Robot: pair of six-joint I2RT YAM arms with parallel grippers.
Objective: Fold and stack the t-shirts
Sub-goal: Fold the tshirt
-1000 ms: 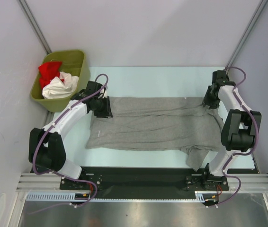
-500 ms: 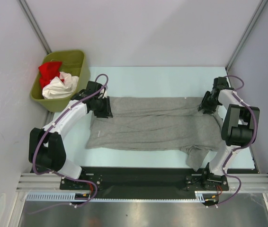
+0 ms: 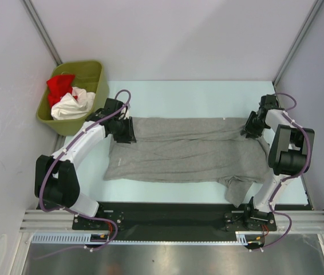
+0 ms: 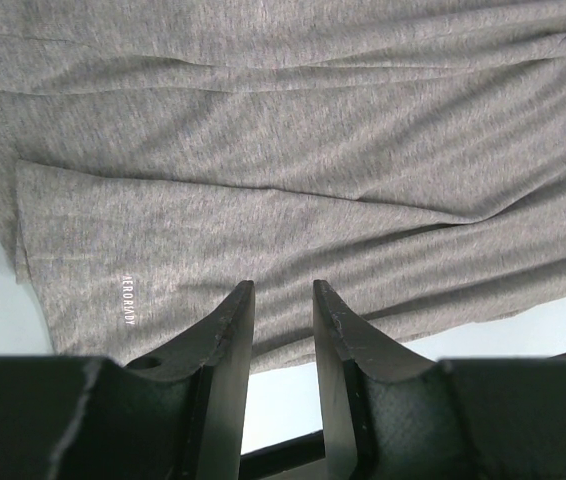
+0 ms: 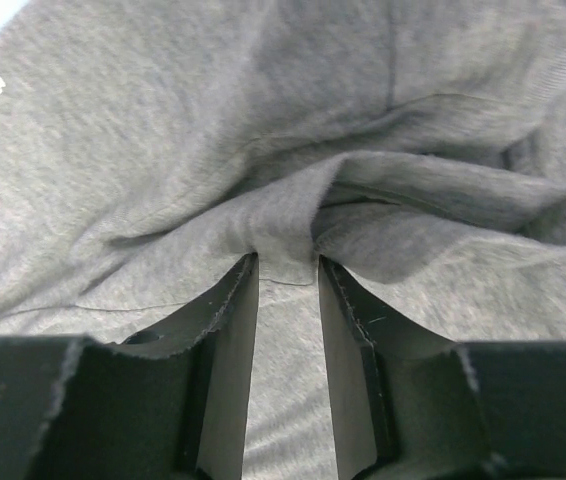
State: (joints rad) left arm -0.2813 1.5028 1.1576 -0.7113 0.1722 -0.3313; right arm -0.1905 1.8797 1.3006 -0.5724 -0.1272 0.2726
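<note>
A large heather-grey t-shirt (image 3: 185, 152) lies spread across the table, one sleeve trailing at the near right. My left gripper (image 3: 129, 133) hovers over its left end. In the left wrist view this gripper (image 4: 281, 290) is open, and only shirt cloth (image 4: 293, 170) and bare table show between its tips. My right gripper (image 3: 249, 129) is at the shirt's far right corner. The right wrist view shows it (image 5: 288, 262) part open around a raised fold of the grey cloth (image 5: 285, 225). A red t-shirt (image 3: 60, 86) and a white t-shirt (image 3: 70, 106) sit crumpled in the bin.
The olive-green bin (image 3: 98, 77) stands at the far left, just beyond the left arm. Grey walls close in the table on three sides. A black rail (image 3: 168, 215) runs along the near edge between the arm bases.
The right gripper has shifted a little along the shirt's far right corner, and its jaws have narrowed around the fold. The left arm and the shirt have stayed put.
</note>
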